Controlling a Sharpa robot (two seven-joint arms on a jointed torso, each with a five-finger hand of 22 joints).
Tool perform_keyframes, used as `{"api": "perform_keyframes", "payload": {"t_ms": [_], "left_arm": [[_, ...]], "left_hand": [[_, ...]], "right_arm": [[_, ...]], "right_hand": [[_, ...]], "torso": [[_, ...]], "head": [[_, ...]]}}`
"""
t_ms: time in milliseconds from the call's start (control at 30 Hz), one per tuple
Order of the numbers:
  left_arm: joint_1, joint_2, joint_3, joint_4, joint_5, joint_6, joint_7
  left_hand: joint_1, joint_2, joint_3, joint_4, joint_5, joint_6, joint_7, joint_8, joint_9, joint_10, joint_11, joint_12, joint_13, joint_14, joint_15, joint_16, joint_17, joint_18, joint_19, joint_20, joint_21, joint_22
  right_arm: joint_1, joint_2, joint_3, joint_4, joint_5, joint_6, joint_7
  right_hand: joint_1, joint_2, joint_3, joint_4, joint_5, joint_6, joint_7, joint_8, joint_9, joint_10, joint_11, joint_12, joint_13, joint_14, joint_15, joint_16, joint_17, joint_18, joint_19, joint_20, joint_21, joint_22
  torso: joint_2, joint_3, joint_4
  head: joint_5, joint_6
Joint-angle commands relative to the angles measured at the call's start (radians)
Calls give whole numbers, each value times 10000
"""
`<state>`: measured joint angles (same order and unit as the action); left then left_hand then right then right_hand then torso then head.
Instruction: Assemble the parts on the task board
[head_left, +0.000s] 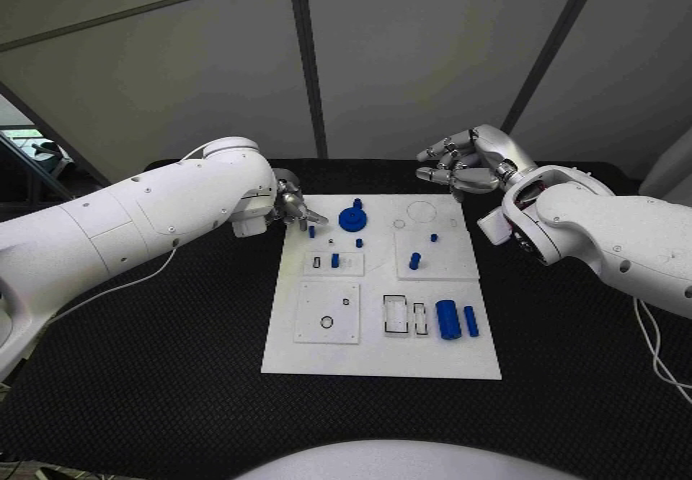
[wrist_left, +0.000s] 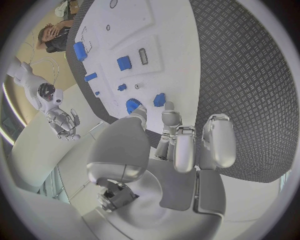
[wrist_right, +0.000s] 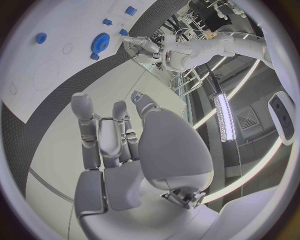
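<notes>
The white task board (head_left: 382, 345) lies mid-table. On its far part stand a blue gear (head_left: 353, 217) and several small blue pegs, such as one (head_left: 312, 231) by the left edge and one (head_left: 414, 261) further right. Two blue cylinders (head_left: 447, 318) lie near its right edge. My left hand (head_left: 296, 205) hovers at the board's far left corner, its fingertips (wrist_left: 170, 116) just short of the edge peg (wrist_left: 160, 99) and the gear (wrist_left: 132, 105), holding nothing. My right hand (head_left: 464, 165) hangs beyond the far right corner, fingers (wrist_right: 115, 127) apart and empty.
Black ribbed matting (head_left: 159, 340) covers the table around the board. The board carries raised white plates with slots and holes (head_left: 329, 312), a rectangular frame (head_left: 395, 313) and an engraved circle (head_left: 421, 211). Grey wall panels stand behind the table.
</notes>
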<state>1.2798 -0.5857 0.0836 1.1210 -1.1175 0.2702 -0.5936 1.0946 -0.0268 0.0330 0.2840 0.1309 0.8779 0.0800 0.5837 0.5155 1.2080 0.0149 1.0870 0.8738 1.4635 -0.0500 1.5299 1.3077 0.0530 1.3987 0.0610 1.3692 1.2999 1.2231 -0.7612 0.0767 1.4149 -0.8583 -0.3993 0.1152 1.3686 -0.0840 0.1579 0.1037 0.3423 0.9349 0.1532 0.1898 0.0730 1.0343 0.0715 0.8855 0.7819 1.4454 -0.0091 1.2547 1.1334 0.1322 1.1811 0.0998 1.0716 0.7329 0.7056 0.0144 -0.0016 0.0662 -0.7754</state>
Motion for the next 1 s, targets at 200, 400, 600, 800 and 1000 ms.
{"api": "perform_keyframes", "payload": {"t_ms": [200,400,600,800,1000], "left_arm": [[23,4,-7,10,14,396,-4],[23,8,-8,47,14,411,-2],[23,24,-9,49,14,345,28],[22,37,-10,80,15,335,63],[22,55,-10,62,15,338,94]], "left_hand": [[269,147,-38,-55,49,154,-50,170,43,-42,-93,24,19,905,-15,-14,2197,147,-16,9,-61,26],[332,187,-24,-68,51,163,-62,207,57,-40,-104,30,20,907,-24,-9,2202,147,-16,0,-63,29],[624,404,109,-159,62,137,-90,310,101,-38,-132,43,18,909,-52,-4,2207,146,-12,-29,-69,44],[1147,575,397,-446,62,32,-112,373,126,-69,-158,19,-20,907,-76,-9,2202,146,-15,-53,-84,50],[1229,600,453,-493,61,17,-115,391,131,-83,-161,4,-41,906,-77,-11,2200,146,-15,-57,-88,53]], "right_arm": [[17,12,9,-4,-20,67,50],[17,17,9,-9,-20,65,50],[17,27,9,-12,-20,68,56],[17,28,9,-14,-20,71,64],[17,29,9,-13,-20,78,63]], "right_hand": [[-100,30,12,43,69,-36,42,-39,-16,-48,-25,-10,4,-45,19,-29,9,175,-13,-5,-34,1],[-100,30,12,43,69,-36,42,-39,-16,-48,-25,-10,4,-45,19,-29,9,175,-13,-5,-34,1],[-100,30,12,43,69,-36,42,-39,-16,-48,-25,-10,4,-45,19,-29,9,175,-13,-5,-34,1],[-92,31,21,44,89,-38,42,-39,-17,-34,-26,11,23,-44,18,-31,10,175,-7,-6,-35,4],[-92,31,21,44,89,-38,42,-39,-17,-34,-26,11,23,-44,18,-31,10,175,-7,-6,-35,4]], "torso": [[-1,3,-5],[-5,6,6],[-5,4,0],[0,7,4],[0,6,4]], "head": [[8,-16],[6,-28],[3,-41],[-2,-60],[7,-74]]}}
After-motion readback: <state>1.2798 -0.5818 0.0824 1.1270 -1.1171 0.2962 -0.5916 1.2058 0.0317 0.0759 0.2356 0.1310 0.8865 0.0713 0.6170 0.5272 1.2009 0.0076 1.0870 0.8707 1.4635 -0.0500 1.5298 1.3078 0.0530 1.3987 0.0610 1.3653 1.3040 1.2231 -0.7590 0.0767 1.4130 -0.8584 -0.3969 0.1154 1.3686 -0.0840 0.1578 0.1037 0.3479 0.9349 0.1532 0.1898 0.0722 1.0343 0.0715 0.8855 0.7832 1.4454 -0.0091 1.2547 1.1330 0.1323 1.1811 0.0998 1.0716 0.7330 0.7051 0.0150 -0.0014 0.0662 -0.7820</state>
